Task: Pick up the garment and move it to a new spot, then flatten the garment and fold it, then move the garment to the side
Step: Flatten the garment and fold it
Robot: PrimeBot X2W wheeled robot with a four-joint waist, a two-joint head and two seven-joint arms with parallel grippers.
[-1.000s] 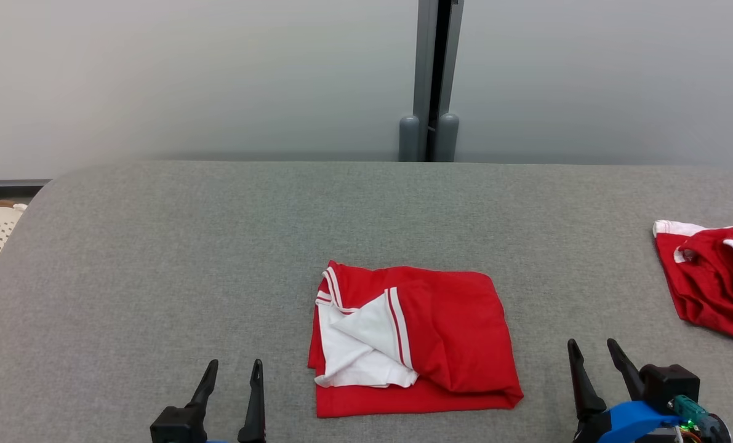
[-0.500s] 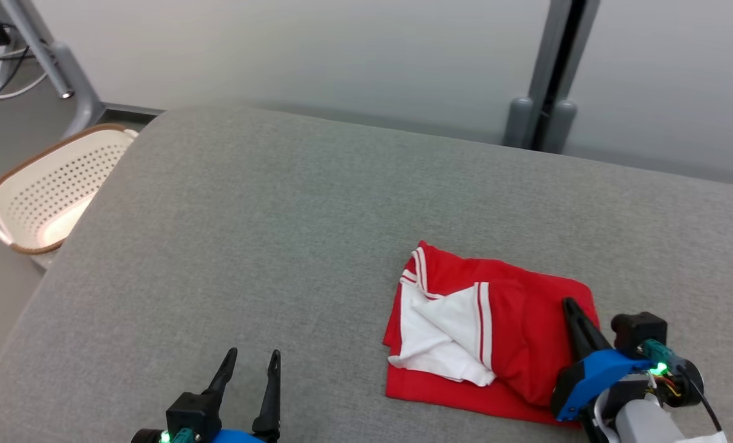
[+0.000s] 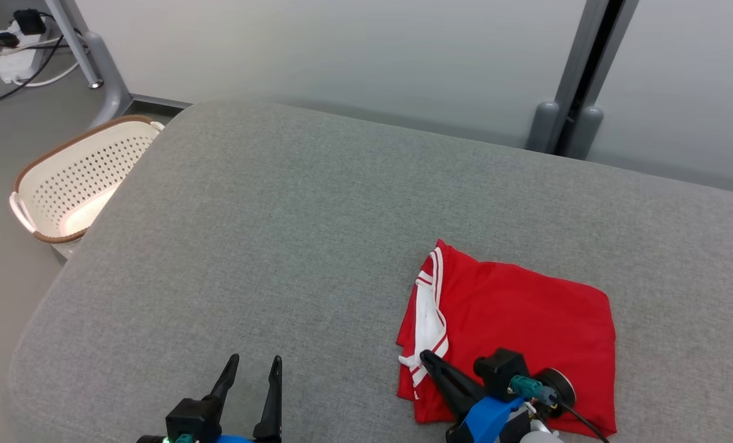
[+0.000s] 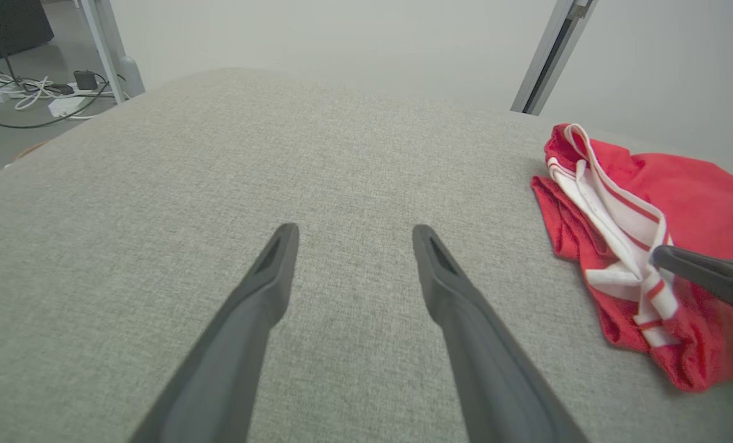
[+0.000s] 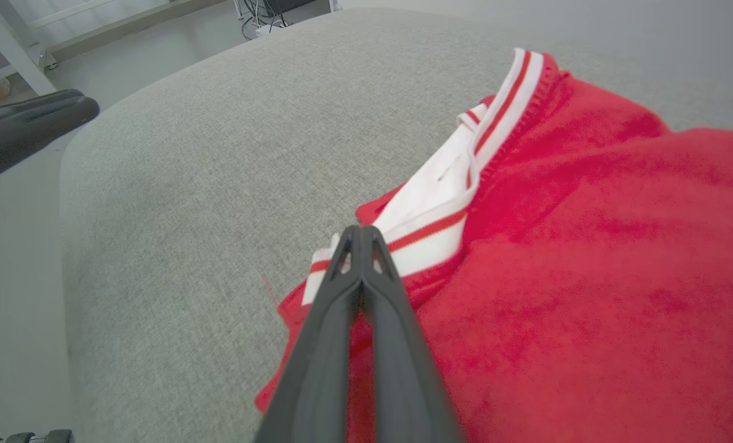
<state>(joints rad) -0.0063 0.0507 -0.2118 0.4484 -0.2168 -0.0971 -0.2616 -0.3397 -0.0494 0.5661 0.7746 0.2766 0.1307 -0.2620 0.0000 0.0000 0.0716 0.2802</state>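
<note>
Item: red garment (image 3: 526,320) with white ribbed trim (image 5: 458,191) carrying red stripes. Condition: folded into a rough rectangle several layers deep, trim bunched along its left edge. Location: flat on the grey fabric-covered table (image 3: 280,234), towards the near edge and right of centre, well apart from the far left corner beside which the basket (image 3: 64,184) stands. Handling, as judged: light, soft knit with no stiffness. It should sag and unfold if lifted by a single layer, and it should drag on the textured cover more than glide. Not fragile, not slippery. Recommended hold: pinch through all the layers at a folded edge or corner, preferably two corners at once, so the stack keeps its shape. The thicker trim offers a firmer bite than the plain red cloth. Right hand (image 3: 426,355): fingers clenched tight together, tips lying over the striped trim at the garment's near left corner. No cloth is visibly caught between them, and contact with the fabric cannot be confirmed. Left hand (image 3: 255,358): released, fingers spread, over bare table to the garment's left, holding nothing.
</note>
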